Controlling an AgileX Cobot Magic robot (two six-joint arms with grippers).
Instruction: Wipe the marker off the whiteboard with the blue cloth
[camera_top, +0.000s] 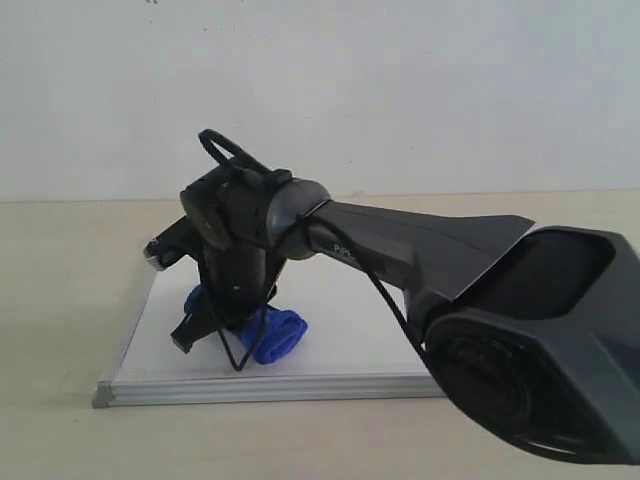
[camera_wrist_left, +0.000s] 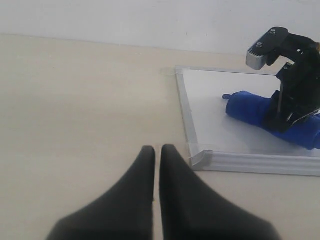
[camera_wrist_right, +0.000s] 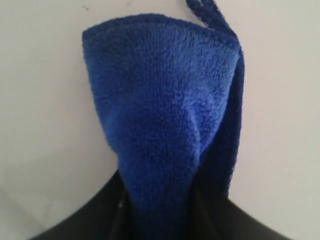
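1. The cloth (camera_top: 268, 332) is bright blue and fuzzy, bunched into a thick soft roll. It is pinched between the right fingers (camera_wrist_left: 281, 107) and rests on the board, bulging out to either side of them. A thin loop of its edging pokes out at the end ahead of the fingertips.
2. The board (camera_top: 350, 345) is white and lies flat, with a thin silver-grey frame and grey corner pieces. It sits under the right fingers. One corner is well ahead of the tips of the left fingers (camera_wrist_left: 145, 185), off to their side.
3. The marker (camera_wrist_right: 87, 7) shows only as a faint reddish speck on the board. It lies past the cloth's far edge, well ahead of the right fingers, and is too small to tell more.
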